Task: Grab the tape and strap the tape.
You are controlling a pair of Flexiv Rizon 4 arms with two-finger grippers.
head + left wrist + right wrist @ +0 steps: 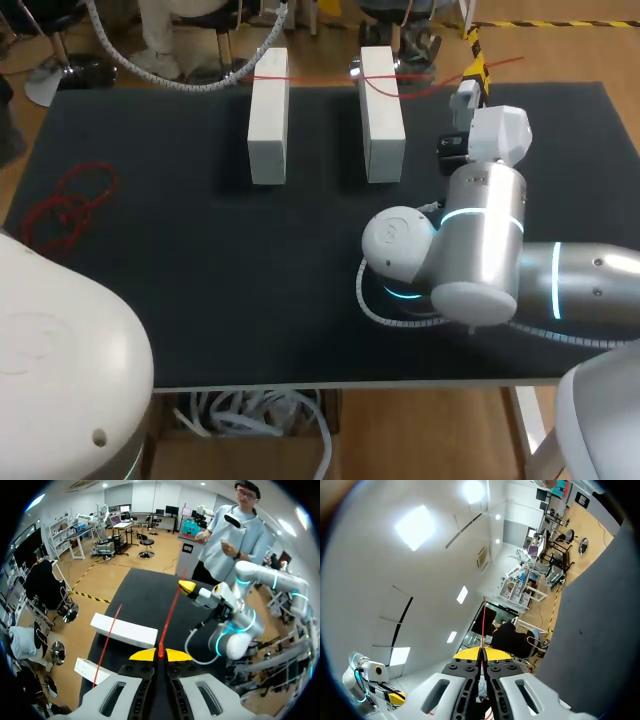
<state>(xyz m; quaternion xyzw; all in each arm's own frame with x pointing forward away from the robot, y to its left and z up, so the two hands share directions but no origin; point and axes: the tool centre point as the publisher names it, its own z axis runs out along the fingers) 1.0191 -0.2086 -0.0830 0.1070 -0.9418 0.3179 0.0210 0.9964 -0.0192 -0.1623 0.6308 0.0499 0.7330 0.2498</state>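
Far left of the table [200,280]: a loose red coil [70,205] lies on the mat, well apart from everything else and untouched. The left arm [60,370] fills the near left corner of the head view; its gripper does not show there. In its own wrist view the left gripper [160,655] has its yellow tips pinched together on the tape [170,615]. The tape is a thin red strand that runs straight ahead from the tips, past the end of the nearer of two white blocks [268,115].

Middle: the blocks stand side by side but apart. A second red strand [300,77] lies across the tops of both, near their far ends. Whether it joins the held strand cannot be told.

Right: the right gripper [482,653], at the table's far edge beyond the right-hand block, is likewise clamped on the tape, which emerges from between its tips.

Assessment: grabbing looks complete; strapping is the step in hand. The tape appears slack at the right grip. To do the step well, hold the tension even, move both ends together, and lay the tape squarely over the blocks without dragging them. Too hard a pull risks the thin strand slipping from the tips.
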